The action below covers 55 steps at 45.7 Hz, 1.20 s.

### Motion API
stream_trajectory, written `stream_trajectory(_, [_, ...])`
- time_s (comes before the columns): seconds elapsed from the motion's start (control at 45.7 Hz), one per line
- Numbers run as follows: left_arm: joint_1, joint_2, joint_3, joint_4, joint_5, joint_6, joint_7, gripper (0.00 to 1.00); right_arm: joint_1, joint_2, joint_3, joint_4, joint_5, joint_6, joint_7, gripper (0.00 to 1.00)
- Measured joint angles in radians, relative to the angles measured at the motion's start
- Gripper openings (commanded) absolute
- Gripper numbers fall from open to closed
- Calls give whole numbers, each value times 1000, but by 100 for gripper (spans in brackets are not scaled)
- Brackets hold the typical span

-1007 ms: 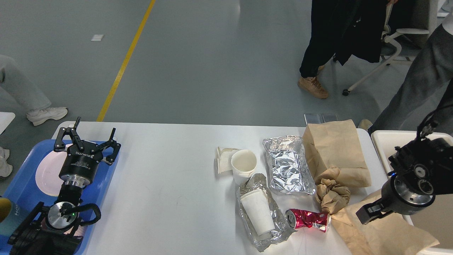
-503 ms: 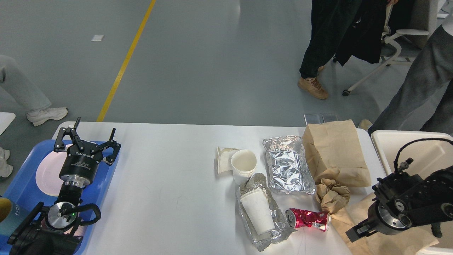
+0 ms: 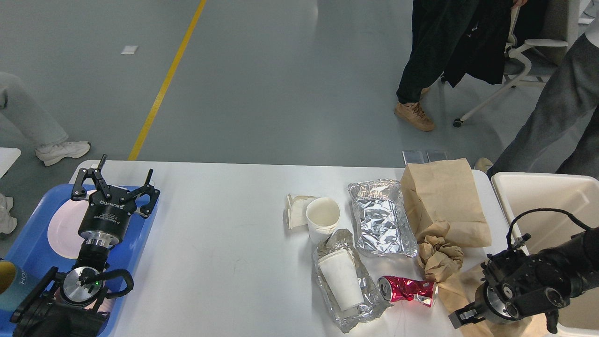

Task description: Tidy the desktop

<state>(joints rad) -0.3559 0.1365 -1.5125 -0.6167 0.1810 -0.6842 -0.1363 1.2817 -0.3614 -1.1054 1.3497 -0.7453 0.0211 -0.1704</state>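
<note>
The smooth grey-green floor [image 3: 281, 84] fills the upper part of the view and shows soft, even reflections of overhead light. A straight yellow painted line [image 3: 167, 79] runs diagonally across it from the top edge down toward the left. A small pale rectangular marker [image 3: 128, 49] lies on the floor left of the line. At upper right stands a white-framed office chair on castors [image 3: 514, 70]. Two grey metal floor plates [image 3: 424, 156] sit side by side below it
</note>
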Motion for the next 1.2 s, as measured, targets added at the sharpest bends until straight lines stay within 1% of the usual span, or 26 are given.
stream_trajectory(0.109, [0,0,0,0,0,0,0,96,-40,16,0,-43,12,-25,0,58])
stream_trajectory(0.153, [0,0,0,0,0,0,0,96,-48,19,-1,-54,24,-31,0,48])
stream_trajectory(0.241, [0,0,0,0,0,0,0,96,-58,20,-6,-64,44,-35,0,14])
stream_trajectory(0.263, [0,0,0,0,0,0,0,96,-60,20,-8,-65,47,-35,0,4])
stream_trajectory(0.284, [0,0,0,0,0,0,0,96,-62,20,-8,-66,49,-35,0,0])
stream_trajectory(0.853, [0,0,0,0,0,0,0,96,-65,12,-5,-36,126,3,0,0])
stream_trajectory(1.05, [0,0,0,0,0,0,0,96,-59,9,-3,-32,129,5,8,0])
stream_trajectory(1.138, [0,0,0,0,0,0,0,96,-48,-4,-2,-23,131,11,9,0])
stream_trajectory(1.203, [0,0,0,0,0,0,0,96,-21,-31,-2,-10,138,38,10,0])
